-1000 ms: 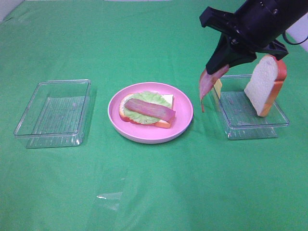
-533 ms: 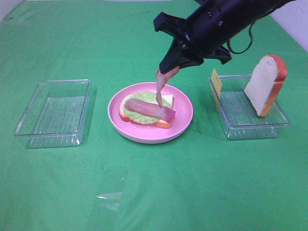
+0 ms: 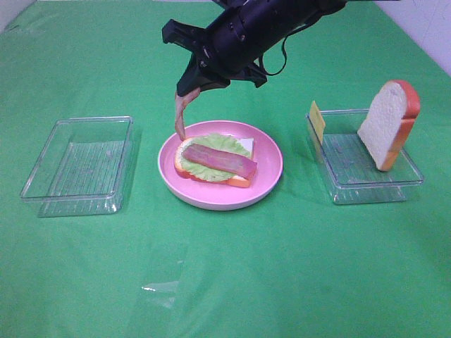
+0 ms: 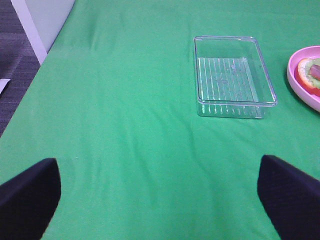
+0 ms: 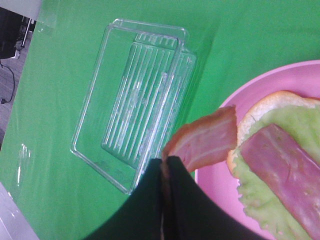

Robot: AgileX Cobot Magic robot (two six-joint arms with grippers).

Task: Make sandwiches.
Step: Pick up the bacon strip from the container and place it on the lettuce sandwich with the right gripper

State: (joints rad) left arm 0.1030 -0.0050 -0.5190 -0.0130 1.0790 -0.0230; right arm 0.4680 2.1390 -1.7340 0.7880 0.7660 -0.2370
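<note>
1. right gripper (image 3: 187, 91): black, reaching in from the upper right to the upper centre of the high view. Its jaws are pinched tight on the top end of a bacon strip (image 3: 179, 118). Its own wrist view shows the same pinch (image 5: 162, 164).
2. bacon strip, held (image 5: 205, 142): reddish-brown, hanging down in a slight curl. In the high view its lower end lies at the left rim of the pink plate, beside the bread edge. Whether it touches anything cannot be told.
3. pink plate (image 3: 270, 176): round, centre of frame, resting on the green cloth (image 3: 225, 282).
4. open sandwich (image 3: 215, 163): lies on the pink plate.
   - base bread slice (image 3: 239, 181), with an orange-brown crust
   - lettuce leaf (image 3: 211, 144), pale green, on top of the bread
   - second bacon strip (image 3: 229, 163), lying diagonally across the leaf
   - cheese corner (image 3: 245, 146), pale, showing at the upper right of the stack
5. left tray (image 3: 84, 169): clear plastic with a ribbed floor, middle left of frame, apart from the plate.
6. right tray (image 3: 352, 165): clear plastic, middle right of frame.
   - loose bread slice (image 3: 387, 123), standing tilted toward its right wall
   - yellow cheese slice (image 3: 318, 121), on edge at its left wall
7. left gripper (image 4: 160, 200): seen only in its own wrist view. Its two black fingers (image 4: 30, 192) are spread wide over the green cloth and hold nothing. The left tray (image 4: 232, 75) lies beyond them.
</note>
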